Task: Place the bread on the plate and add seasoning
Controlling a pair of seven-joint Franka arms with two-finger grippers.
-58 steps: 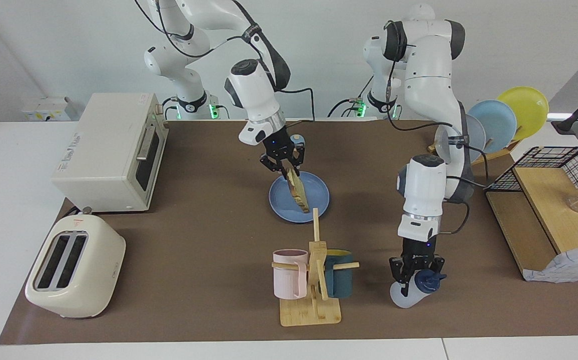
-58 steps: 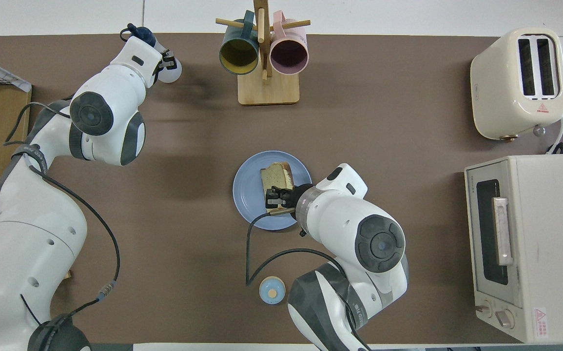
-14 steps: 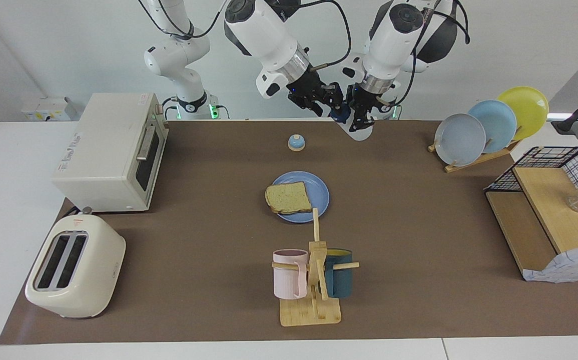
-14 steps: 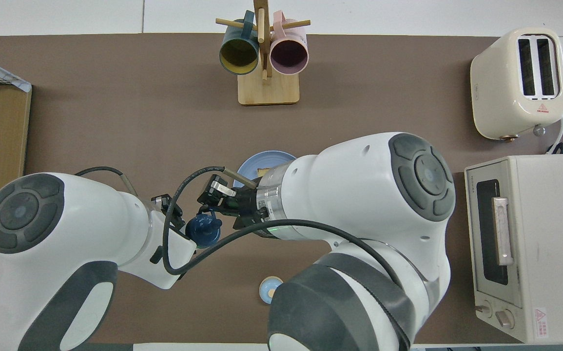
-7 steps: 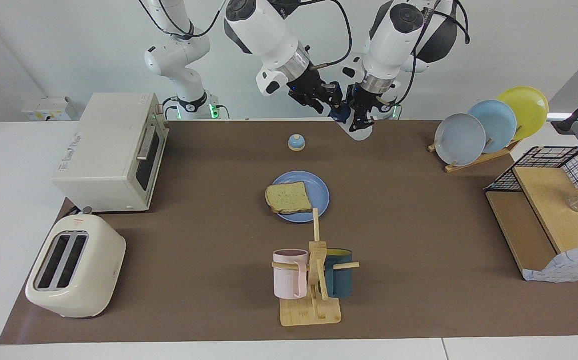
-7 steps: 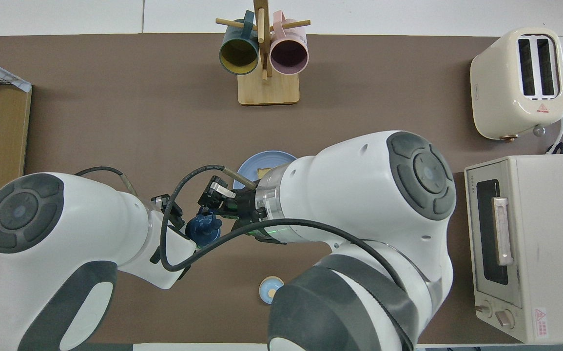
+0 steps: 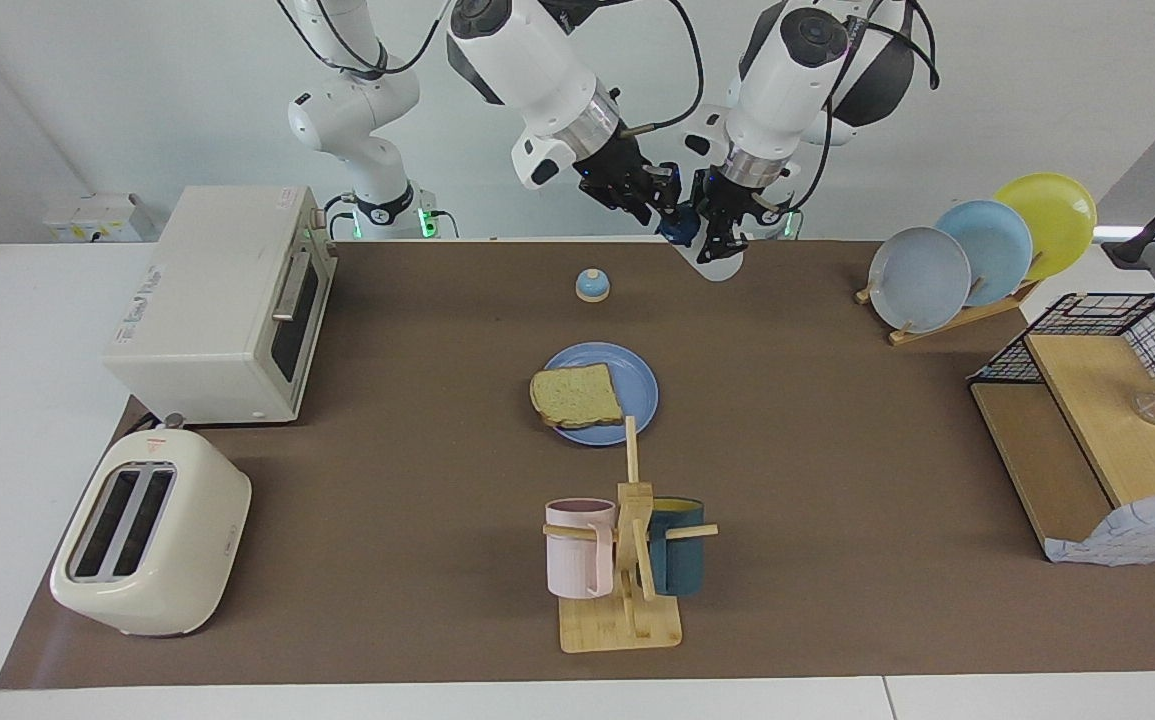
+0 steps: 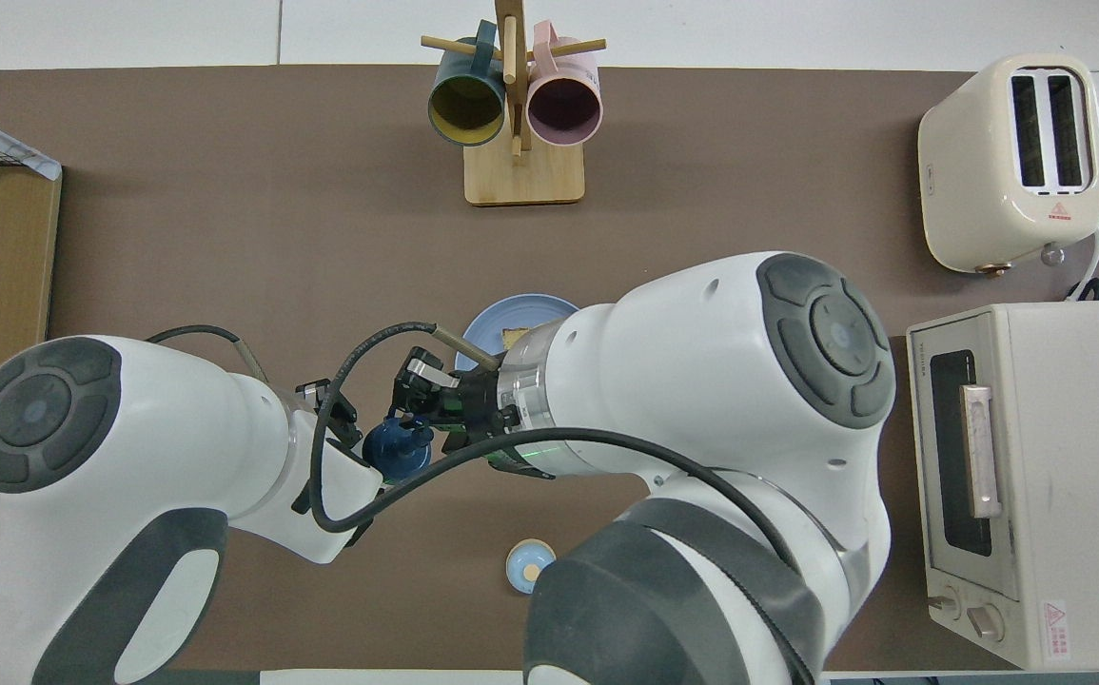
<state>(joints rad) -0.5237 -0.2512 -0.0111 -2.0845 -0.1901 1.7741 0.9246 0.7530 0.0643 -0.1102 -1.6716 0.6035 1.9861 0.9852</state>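
The bread [image 7: 577, 396] lies flat on the medium-blue plate [image 7: 637, 380] in the middle of the table. My left gripper [image 7: 715, 232] is shut on the seasoning bottle [image 7: 723, 262] and holds it tilted in the air over the robots' edge of the table. Its navy cap [image 7: 677, 228] points toward my right gripper [image 7: 659, 200], which is open right at the cap. In the overhead view the cap [image 8: 397, 449] shows between both grippers, and my right arm hides most of the plate [image 8: 511, 314].
A small blue-domed bell [image 7: 591, 285] sits between the plate and the robots. A mug rack [image 7: 627, 545] stands farther out. A toaster [image 7: 147, 530] and an oven [image 7: 222, 300] stand at the right arm's end. A plate rack [image 7: 977, 245] and a wire shelf [image 7: 1087, 400] stand at the left arm's end.
The right gripper has let the bread down onto the plate and risen. The left gripper has lifted the bottle from the table. In the last second the right gripper has edged closer to the cap.
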